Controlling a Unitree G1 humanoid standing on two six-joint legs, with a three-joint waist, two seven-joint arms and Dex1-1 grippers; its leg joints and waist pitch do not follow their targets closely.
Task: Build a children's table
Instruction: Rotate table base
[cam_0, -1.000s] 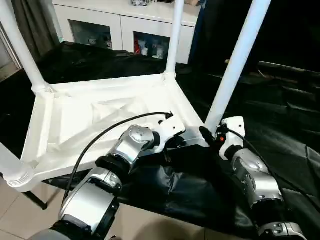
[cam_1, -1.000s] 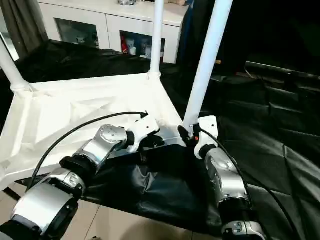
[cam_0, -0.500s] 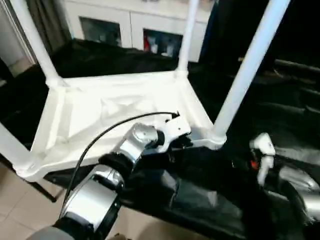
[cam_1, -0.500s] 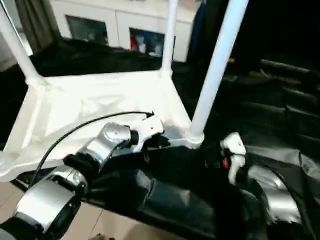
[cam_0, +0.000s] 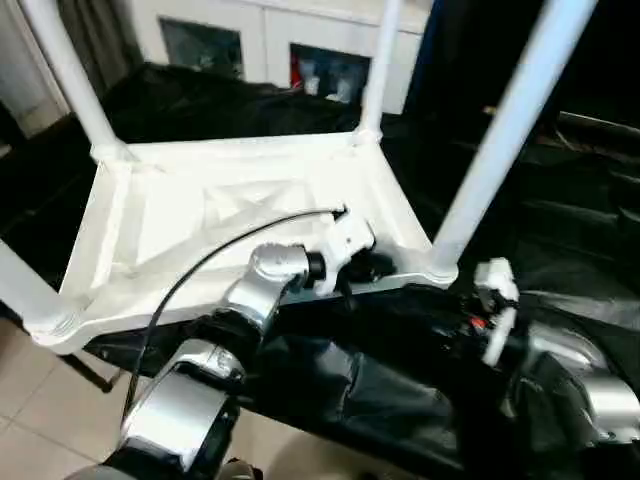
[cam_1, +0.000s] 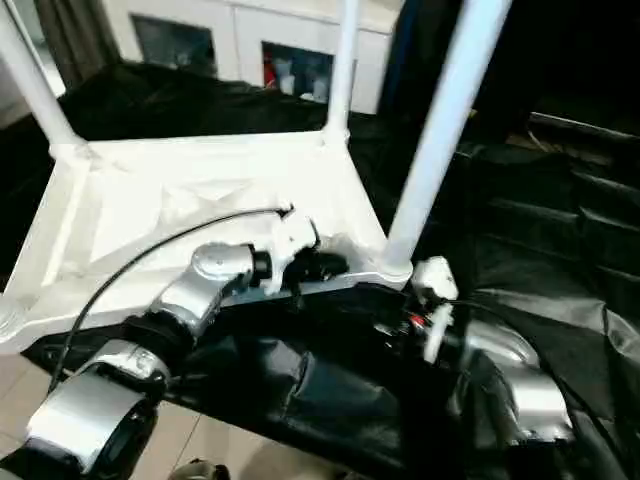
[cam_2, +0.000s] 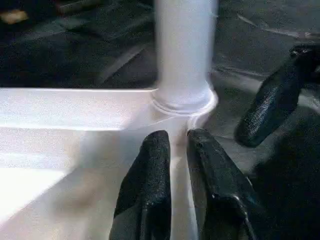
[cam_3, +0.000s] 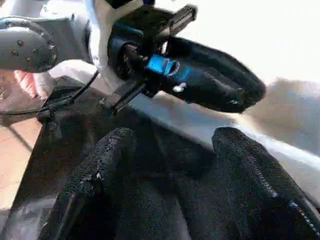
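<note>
Black sheet (cam_0: 330, 370) under upturned table (cam_0: 180, 230) (left tool (cam_2: 177, 150) pinching rim; right tool (cam_3: 170, 200) spread).

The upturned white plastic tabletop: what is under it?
Under the white plastic tabletop lies crumpled black sheeting, spreading past its near and right edges. The tabletop rests on the sheeting. The left gripper pinches the tabletop's near rim beside a white leg.

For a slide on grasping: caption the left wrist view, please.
Left tool pinching the upturned table top's rim beside a socketed leg.

left hand (cam_2: 178, 150) pinched, right hand (cam_3: 172, 170) spread.
</note>
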